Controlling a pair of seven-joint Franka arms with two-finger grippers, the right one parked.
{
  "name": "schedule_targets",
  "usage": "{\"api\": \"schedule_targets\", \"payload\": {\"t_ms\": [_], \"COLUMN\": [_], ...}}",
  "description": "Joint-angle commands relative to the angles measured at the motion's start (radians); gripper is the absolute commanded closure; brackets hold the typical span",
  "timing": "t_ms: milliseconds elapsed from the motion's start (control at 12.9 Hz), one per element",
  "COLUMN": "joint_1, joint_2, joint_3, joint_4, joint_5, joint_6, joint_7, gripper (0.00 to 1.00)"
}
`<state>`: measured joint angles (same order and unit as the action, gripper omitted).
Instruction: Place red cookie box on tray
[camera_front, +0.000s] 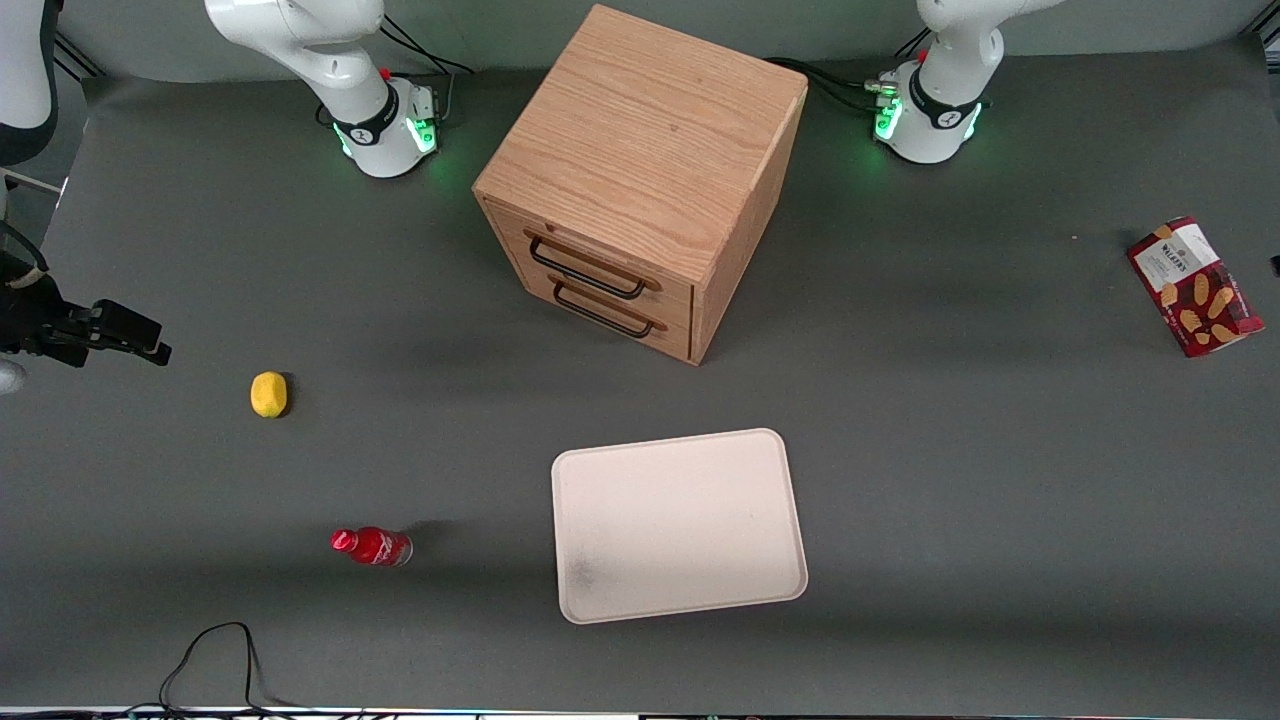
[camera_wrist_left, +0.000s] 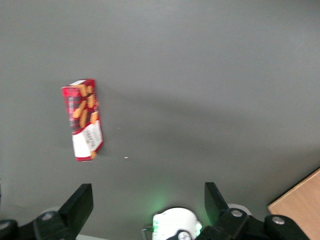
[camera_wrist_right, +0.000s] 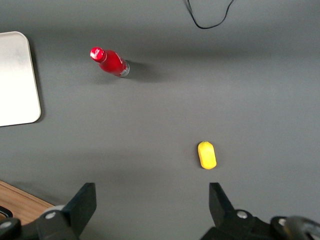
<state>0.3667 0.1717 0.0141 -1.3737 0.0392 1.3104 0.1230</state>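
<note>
The red cookie box (camera_front: 1195, 287) lies flat on the grey table at the working arm's end, close to the table edge. Its white label panel and tan cookie pictures face up. In the left wrist view the box (camera_wrist_left: 85, 120) lies well below my gripper (camera_wrist_left: 147, 200) and off to one side of it. The gripper hangs high over the table, open wide, with nothing between its black fingers (camera_wrist_left: 80, 202). The cream-white tray (camera_front: 680, 520) sits nearer the front camera than the cabinet, mid-table, with nothing on it. It also shows in the right wrist view (camera_wrist_right: 15, 75).
A wooden drawer cabinet (camera_front: 640, 180) stands mid-table; its corner (camera_wrist_left: 300, 205) shows in the left wrist view beside the working arm's base (camera_wrist_left: 175, 225). A small red bottle (camera_front: 372, 546) and a yellow fruit (camera_front: 268, 393) lie toward the parked arm's end. A black cable (camera_front: 215, 650) loops near the front edge.
</note>
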Motion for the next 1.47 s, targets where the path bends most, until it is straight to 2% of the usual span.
{"api": "schedule_targets", "payload": {"t_ms": [0,77,310,387,542,1239,1394], "joint_1": [0.098,0.139,0.221,0.239,0.276,0.395,0.402], "joint_2": [0.012,0.012,-0.009,-0.121,-0.161,-0.143,-0.091], "joint_3": [-0.009,-0.009,-0.009,-0.009,-0.009,-0.008,-0.008], "joint_4": [0.027,0.015,-0.033,-0.246,-0.388,-0.824,-0.858], "joint_5": [0.019,0.06,0.08,0.085,0.082,0.015,-0.005], "joint_6": [-0.025,-0.013,0.033,0.175,0.309,0.892,0.98], "joint_7": [0.102,0.14,0.262,0.264,0.264,0.264,0.265], "gripper": [0.0,0.0,0.0,0.0,0.0,0.01,0.01]}}
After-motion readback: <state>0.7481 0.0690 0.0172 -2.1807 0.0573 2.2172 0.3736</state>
